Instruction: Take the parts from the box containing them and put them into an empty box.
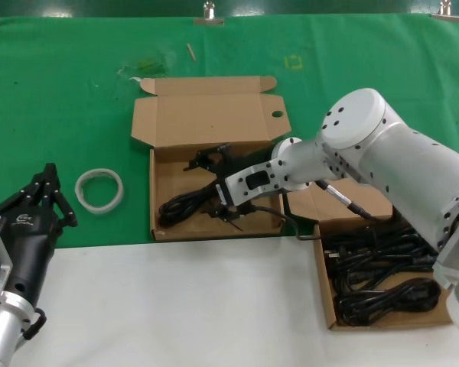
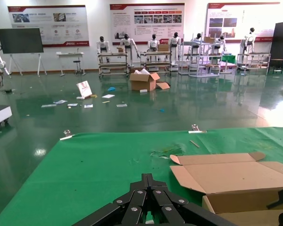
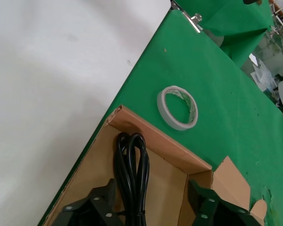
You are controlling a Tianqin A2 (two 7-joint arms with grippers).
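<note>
The power cord bundle (image 1: 185, 205) lies in the open box (image 1: 162, 164) at 12 o'clock, my right jaws (image 1: 228, 211) spread wide astride it. I should lift straight up to clear the cord. The source box (image 1: 327, 287) at 4 o'clock holds more cords (image 1: 379, 275). My left jaws (image 1: 47, 191), closed, wait at 8 o'clock.

No legible text, labels or numbers anywhere.
</note>
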